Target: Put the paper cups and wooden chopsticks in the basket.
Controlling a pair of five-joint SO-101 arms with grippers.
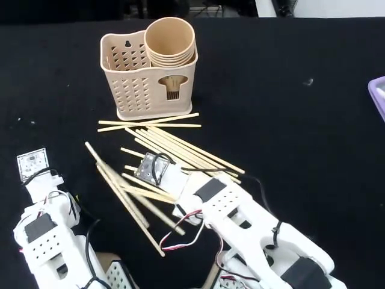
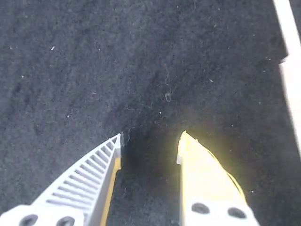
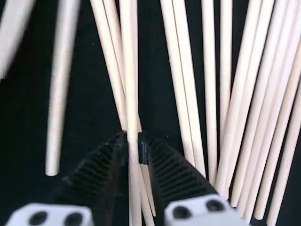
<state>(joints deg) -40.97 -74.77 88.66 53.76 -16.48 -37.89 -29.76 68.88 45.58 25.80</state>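
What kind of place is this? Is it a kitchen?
Probably a robot test bench, not a kitchen: two white robot arms sit on a black cloth-covered table, with pale wooden chopsticks scattered by a beige plastic basket of stacked tan paper cups.

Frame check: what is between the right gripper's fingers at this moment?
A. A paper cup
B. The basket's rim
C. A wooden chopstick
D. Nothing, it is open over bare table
C. The right gripper is shut on a single chopstick from the pile on the table, while the paper cups sit stacked in the basket.
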